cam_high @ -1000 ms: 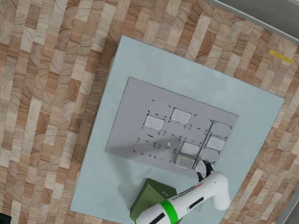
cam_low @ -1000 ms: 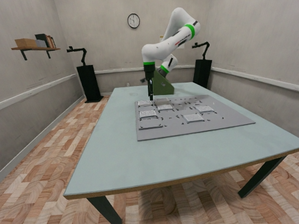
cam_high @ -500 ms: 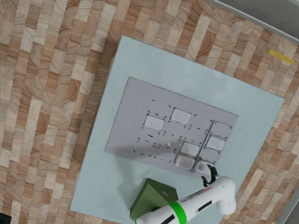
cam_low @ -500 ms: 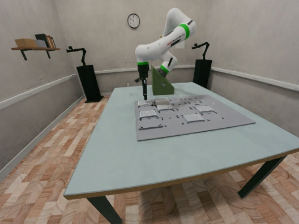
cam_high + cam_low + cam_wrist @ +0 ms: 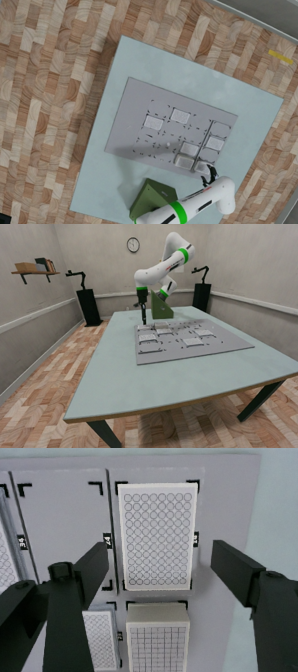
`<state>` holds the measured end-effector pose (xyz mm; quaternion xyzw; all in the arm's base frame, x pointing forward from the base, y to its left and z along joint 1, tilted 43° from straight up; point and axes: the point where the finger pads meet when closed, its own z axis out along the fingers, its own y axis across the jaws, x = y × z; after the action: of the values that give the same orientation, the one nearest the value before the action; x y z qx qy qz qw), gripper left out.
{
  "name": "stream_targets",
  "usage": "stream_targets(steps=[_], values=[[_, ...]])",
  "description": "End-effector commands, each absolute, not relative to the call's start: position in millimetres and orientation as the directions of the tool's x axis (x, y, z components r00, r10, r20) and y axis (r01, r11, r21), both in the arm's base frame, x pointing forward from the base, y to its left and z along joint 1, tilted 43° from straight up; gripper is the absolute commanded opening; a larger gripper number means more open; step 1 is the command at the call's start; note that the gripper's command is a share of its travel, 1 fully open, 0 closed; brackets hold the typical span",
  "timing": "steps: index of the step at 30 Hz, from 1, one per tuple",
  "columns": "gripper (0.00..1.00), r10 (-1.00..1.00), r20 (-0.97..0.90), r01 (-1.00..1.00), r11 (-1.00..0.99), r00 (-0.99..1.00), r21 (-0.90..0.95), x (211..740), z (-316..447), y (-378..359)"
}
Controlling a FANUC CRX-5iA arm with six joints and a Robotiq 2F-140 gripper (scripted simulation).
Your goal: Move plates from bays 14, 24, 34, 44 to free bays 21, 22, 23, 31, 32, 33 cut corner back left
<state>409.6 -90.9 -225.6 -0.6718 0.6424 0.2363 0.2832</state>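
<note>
In the top view, a sealed plate (image 5: 153, 122) (image 5: 204, 332) lay flat on the grey deck (image 5: 117, 133) (image 5: 226, 345), left of the middle, in bay 31. The green pedestal (image 5: 141, 195) (image 5: 158, 313) stood at the bottom, near the deck. A small pale thing (image 5: 168, 144) lay mid-deck, and up and to the right of it a second plate (image 5: 180, 115) (image 5: 193, 341) sat in bay 42. Lower right, the taller block (image 5: 184, 162) (image 5: 161, 325) (image 5: 158, 645) sat just beside a third plate (image 5: 189, 149) (image 5: 164, 331) (image 5: 100, 638) in bay 23. Further right, the bay 14 plate (image 5: 201, 167) (image 5: 143, 327) (image 5: 158, 538) lay within its corner pieces, the pincer (image 5: 206, 172) (image 5: 144, 323) (image 5: 159, 554) released, its fingers apart from both long sides in the wrist view. Rightmost came the bay 34 plate (image 5: 215, 143) (image 5: 147, 337) (image 5: 6, 560), on the raised column

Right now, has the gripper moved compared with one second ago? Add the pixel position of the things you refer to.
Yes: in the exterior view, the gripper (image 5: 205, 171) (image 5: 144, 323) (image 5: 159, 554) has shifted left, away from the green stand (image 5: 152, 193) (image 5: 161, 309).
</note>
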Motion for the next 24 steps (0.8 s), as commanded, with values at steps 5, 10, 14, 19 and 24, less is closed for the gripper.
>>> stream_targets(steps=[5,10,14,19,24], values=[[0.7,-0.73,-0.68,-0.997,-0.014,0.063,-0.078,410,-232,-86],[0.7,-0.73,-0.68,-0.997,-0.014,0.063,-0.078,411,-236,-81],[0.7,-0.73,-0.68,-0.997,-0.014,0.063,-0.078,411,-238,-79],[0.7,-0.73,-0.68,-0.997,-0.014,0.063,-0.078,411,-243,-75],[0.7,-0.73,-0.68,-0.997,-0.014,0.063,-0.078,411,-246,-73]])
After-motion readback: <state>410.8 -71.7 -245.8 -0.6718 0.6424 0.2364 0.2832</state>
